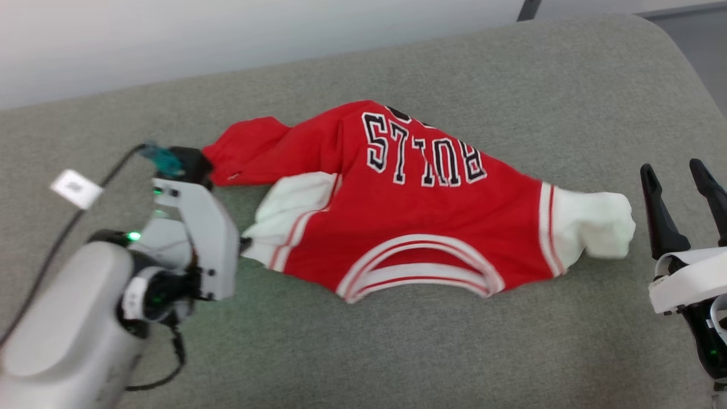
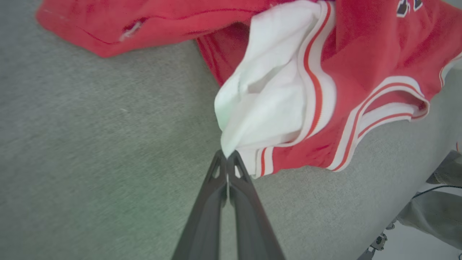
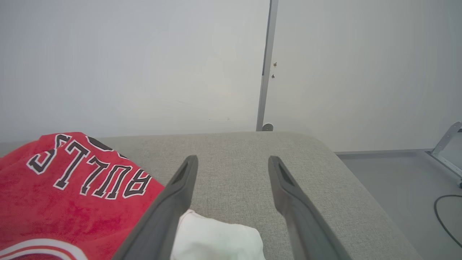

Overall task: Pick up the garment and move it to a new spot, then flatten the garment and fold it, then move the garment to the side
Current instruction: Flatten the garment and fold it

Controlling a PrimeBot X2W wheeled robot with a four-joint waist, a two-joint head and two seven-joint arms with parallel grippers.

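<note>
The garment [image 1: 431, 227], a red jersey with black white-outlined lettering, lies crumpled on the grey padded surface [image 1: 397, 352], its striped collar [image 1: 420, 267] towards me. My left gripper [image 2: 226, 155] is shut on the tip of the white left sleeve [image 2: 267, 94]; in the head view the gripper [image 1: 245, 244] sits at the garment's left edge, mostly behind its pale wrist. My right gripper [image 1: 673, 167] stands open just right of the other white sleeve [image 1: 596, 224], nothing between its fingers. The right wrist view has the gripper [image 3: 233, 159] over bare surface, the garment [image 3: 54, 202] at lower left.
The padded surface [image 3: 234, 144] ends in a rounded right edge, with grey floor [image 3: 397, 180] and a black cable [image 3: 444, 213] beyond. A pale wall [image 1: 170, 40] runs behind it. A cable with a white tag [image 1: 76, 187] hangs off my left arm.
</note>
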